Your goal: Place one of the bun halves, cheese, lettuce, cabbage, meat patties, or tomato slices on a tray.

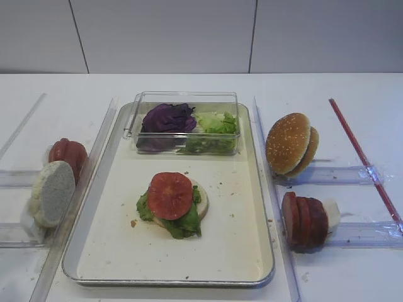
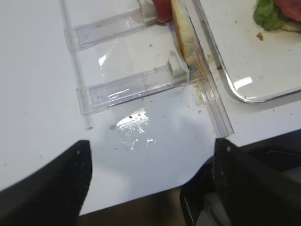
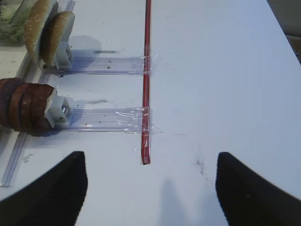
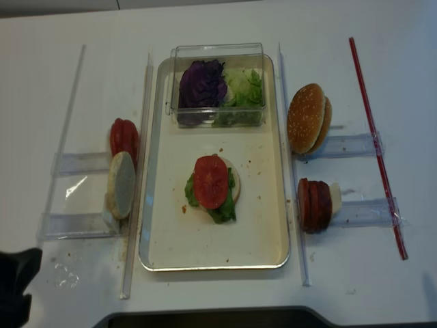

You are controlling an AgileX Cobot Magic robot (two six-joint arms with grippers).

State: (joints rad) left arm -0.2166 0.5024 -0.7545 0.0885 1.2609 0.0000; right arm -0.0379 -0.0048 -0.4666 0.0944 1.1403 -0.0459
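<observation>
left gripper: matte black, broad tapered fingers | right gripper: matte black, rounded wedge-shaped fingers

I see tray cream, flat, centred | on it pale bun half under lettuce, tomato slice on top | cabbage in box at tray's far end | sesame buns on edge, right | meat patties on edge below them

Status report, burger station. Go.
Left gripper, right gripper open, empty. Tomato slice tops lettuce, bun on tray. Path clear.
</observation>
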